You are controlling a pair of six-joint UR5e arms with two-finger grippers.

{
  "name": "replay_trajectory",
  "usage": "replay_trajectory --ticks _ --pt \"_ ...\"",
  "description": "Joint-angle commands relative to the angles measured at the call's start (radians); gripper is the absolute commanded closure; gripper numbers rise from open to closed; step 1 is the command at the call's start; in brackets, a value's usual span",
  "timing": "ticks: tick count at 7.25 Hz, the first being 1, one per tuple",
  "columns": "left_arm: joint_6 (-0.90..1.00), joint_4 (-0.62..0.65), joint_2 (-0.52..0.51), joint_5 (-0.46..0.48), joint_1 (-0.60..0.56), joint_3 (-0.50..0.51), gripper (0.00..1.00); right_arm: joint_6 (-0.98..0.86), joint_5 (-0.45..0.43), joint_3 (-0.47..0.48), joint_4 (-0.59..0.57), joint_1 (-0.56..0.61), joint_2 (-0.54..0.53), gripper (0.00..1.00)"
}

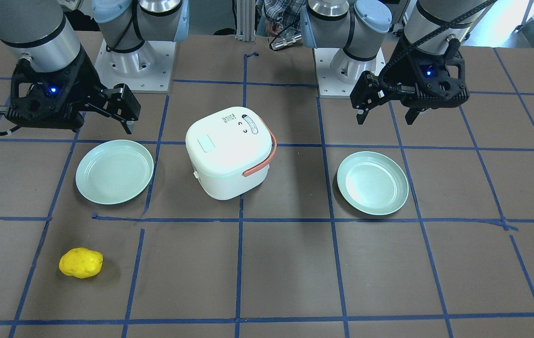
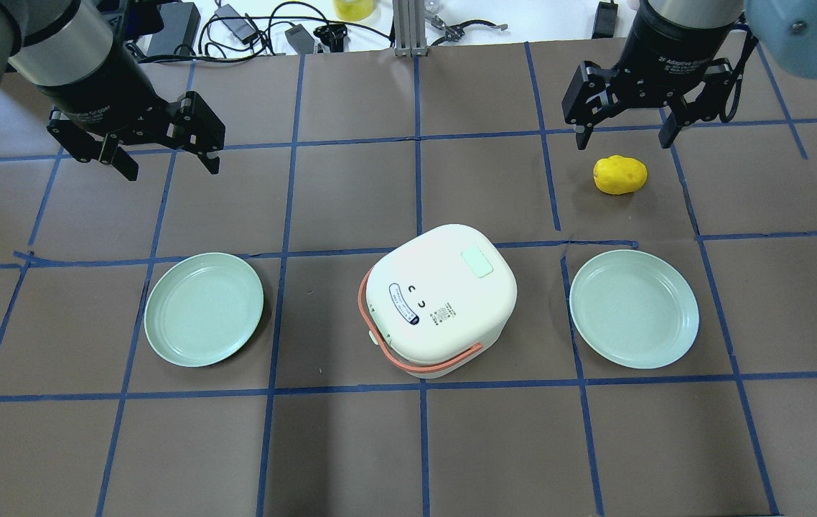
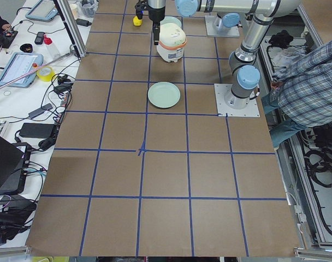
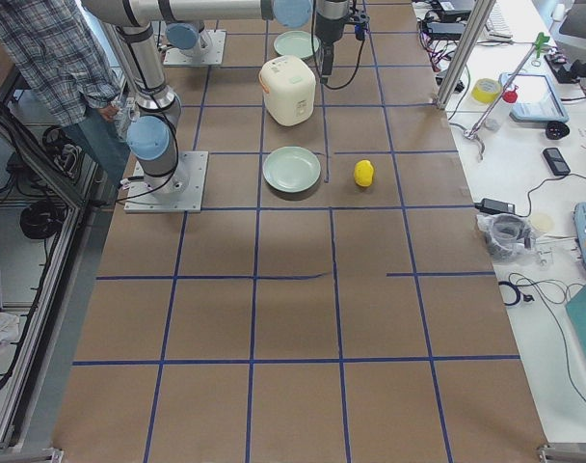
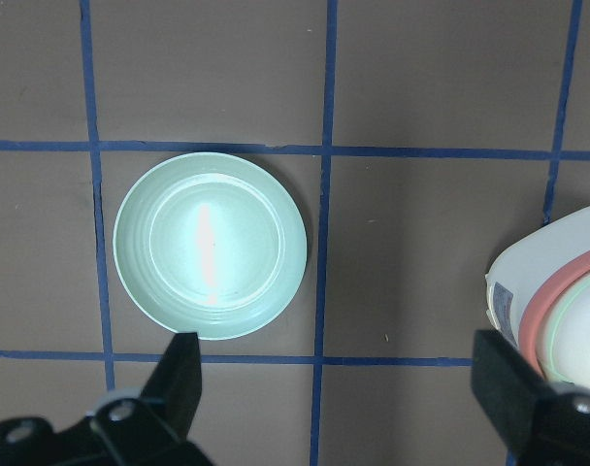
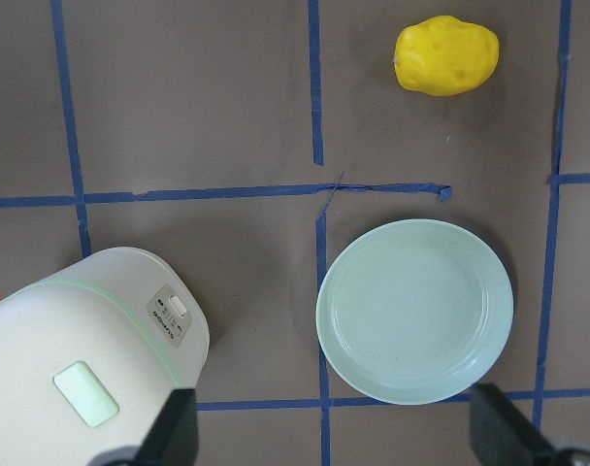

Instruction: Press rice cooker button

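Observation:
The rice cooker (image 2: 444,309) is white with a coral-orange handle and stands lid shut at the table's middle. It also shows in the front view (image 1: 229,152) and at the edge of both wrist views (image 5: 557,311) (image 6: 81,359). A pale green rectangular button (image 2: 477,262) sits on its lid and also shows in the right wrist view (image 6: 85,393). My left gripper (image 2: 170,169) is open and empty, above the table, far left of and beyond the cooker. My right gripper (image 2: 624,141) is open and empty, far right of and beyond the cooker.
Two empty pale green plates flank the cooker, one on the left (image 2: 204,309) and one on the right (image 2: 635,309). A yellow potato-like object (image 2: 620,174) lies just below my right gripper. Blue tape lines grid the brown table. An operator stands behind the robot bases (image 4: 52,48).

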Motion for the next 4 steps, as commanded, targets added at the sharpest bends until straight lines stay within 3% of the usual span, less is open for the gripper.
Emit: replay_trajectory --ticks 1,4 --pt "0.000 0.000 0.000 0.000 0.000 0.000 0.00 0.000 0.001 0.000 0.000 0.000 0.000 0.00" --pt "0.000 0.000 0.000 0.000 0.000 0.000 0.00 -0.001 0.004 -0.007 -0.006 0.001 -0.002 0.00"
